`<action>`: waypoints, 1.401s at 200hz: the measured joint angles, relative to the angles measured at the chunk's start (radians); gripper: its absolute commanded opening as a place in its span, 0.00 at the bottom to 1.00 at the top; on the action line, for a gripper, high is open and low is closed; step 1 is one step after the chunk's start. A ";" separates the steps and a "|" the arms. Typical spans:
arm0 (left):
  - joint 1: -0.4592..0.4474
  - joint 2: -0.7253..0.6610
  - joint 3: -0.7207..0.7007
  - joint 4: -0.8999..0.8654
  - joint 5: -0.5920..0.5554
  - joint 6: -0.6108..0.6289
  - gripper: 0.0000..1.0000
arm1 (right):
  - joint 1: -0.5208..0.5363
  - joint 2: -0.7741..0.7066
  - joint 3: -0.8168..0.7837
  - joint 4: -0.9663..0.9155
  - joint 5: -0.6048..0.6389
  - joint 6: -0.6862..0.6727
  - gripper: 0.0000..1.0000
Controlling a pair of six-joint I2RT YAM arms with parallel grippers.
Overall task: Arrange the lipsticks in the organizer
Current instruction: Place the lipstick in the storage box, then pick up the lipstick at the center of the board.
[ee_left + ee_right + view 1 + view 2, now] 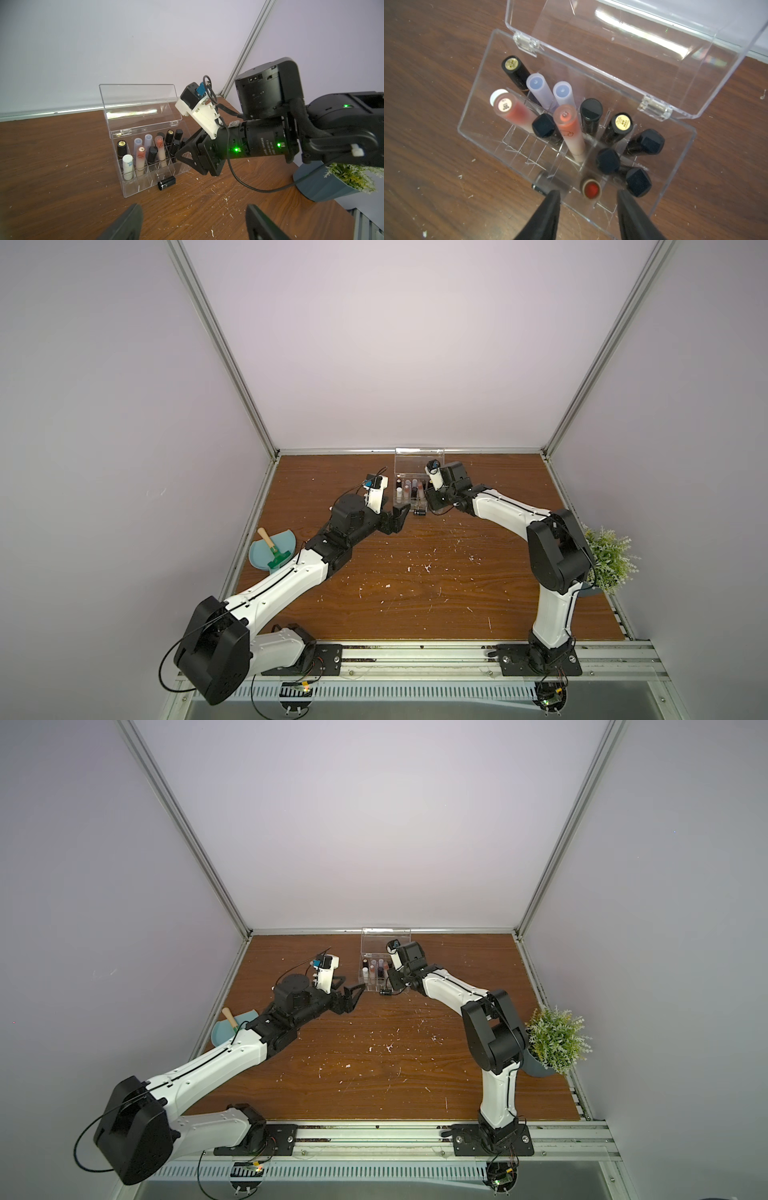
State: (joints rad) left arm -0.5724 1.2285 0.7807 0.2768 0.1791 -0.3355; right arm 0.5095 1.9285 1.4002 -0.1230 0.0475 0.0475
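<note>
Acrylic organizer sits directly under the right claw, whose jaws stand spread either side of a red-topped lipstick upright in its cell, neither finger touching it. We advise a straight lift with jaws apart, clear of the black lipsticks just beside. A loose lipstick lies on the table ahead of the left claw, also spread and empty.

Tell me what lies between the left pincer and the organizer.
In the left wrist view, a loose black lipstick lies on the table between the left pincer and the organizer; nothing else.
</note>
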 measured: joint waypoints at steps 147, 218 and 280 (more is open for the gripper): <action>-0.037 0.509 0.240 -0.211 -0.091 0.147 0.81 | -0.007 -0.649 -0.259 -0.006 0.031 0.046 0.59; -0.074 0.727 0.453 -0.240 -0.116 0.150 0.82 | -0.039 -0.738 -0.392 -0.060 0.027 0.066 0.60; -0.074 0.844 0.542 -0.282 -0.143 0.153 0.84 | -0.066 -0.768 -0.397 -0.062 0.014 0.069 0.59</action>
State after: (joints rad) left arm -0.6464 2.0724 1.3228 -0.0051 0.0364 -0.1822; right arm 0.4431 1.1610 1.0035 -0.1848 0.0616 0.1169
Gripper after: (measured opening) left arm 0.836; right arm 0.596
